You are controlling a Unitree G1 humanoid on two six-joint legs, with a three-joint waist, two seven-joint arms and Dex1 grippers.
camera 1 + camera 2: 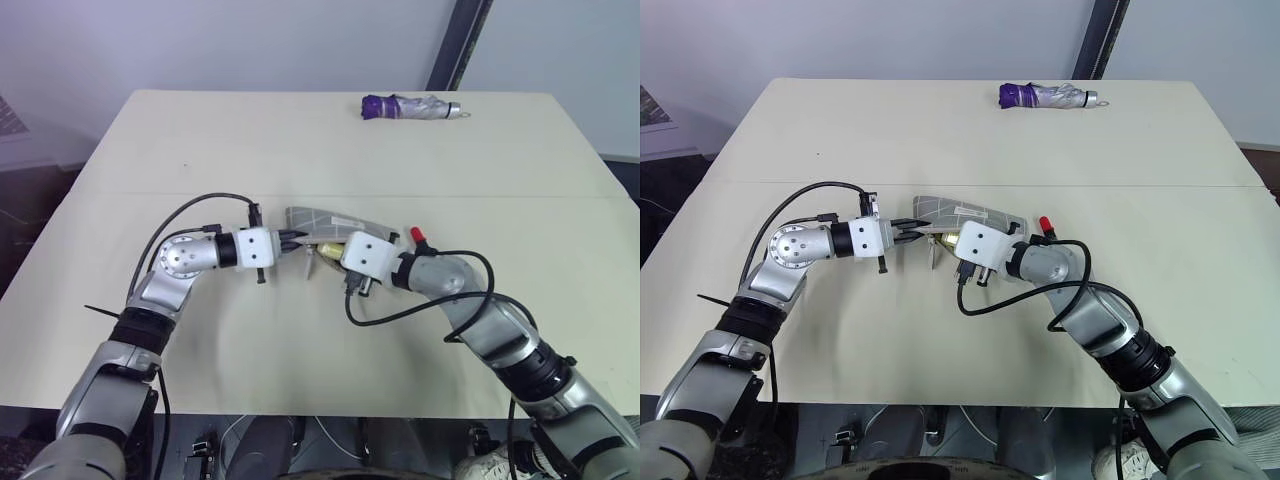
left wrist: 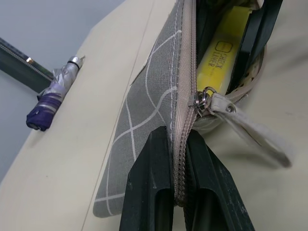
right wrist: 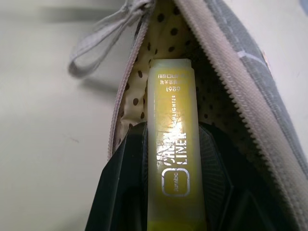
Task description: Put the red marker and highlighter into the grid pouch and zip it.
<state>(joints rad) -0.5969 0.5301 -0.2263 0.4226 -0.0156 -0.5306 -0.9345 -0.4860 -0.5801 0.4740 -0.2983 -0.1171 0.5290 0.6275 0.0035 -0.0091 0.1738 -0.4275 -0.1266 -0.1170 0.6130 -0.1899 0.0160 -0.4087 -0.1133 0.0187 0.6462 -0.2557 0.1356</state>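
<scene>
**Highlighter going nose-first into the held-open pouch**

Right now the right gripper (image 3: 163, 192) is grasping the highlighter (image 3: 171, 144) between its two black fingers, the yellow body lying along the line of the fingers and running ahead of them. Its leading end is sitting just inside the mouth of the grid pouch (image 1: 325, 222), against the spotted lining, while the rear half is lying between the pads. So the long axis of the highlighter is running the same way as the gripper is pointing, roughly toward ten o'clock in the head views, straight into the opening.

Across from it, the left gripper (image 2: 178, 192) is clenched on the zipper seam at the pouch's closed corner, pointing toward three o'clock and keeping the mouth lifted and spread. The zipper pull (image 2: 250, 130) is hanging off the near lip, clear of the opening.

Judging from this, the coming move is a push along the highlighter's own axis, deeper into the pouch, then a release; the right arm is the one placed for it.

The red marker (image 1: 418, 236) is lying on the table (image 1: 300, 150) at about two o'clock from the right gripper, just behind its wrist, not yet inside.
</scene>
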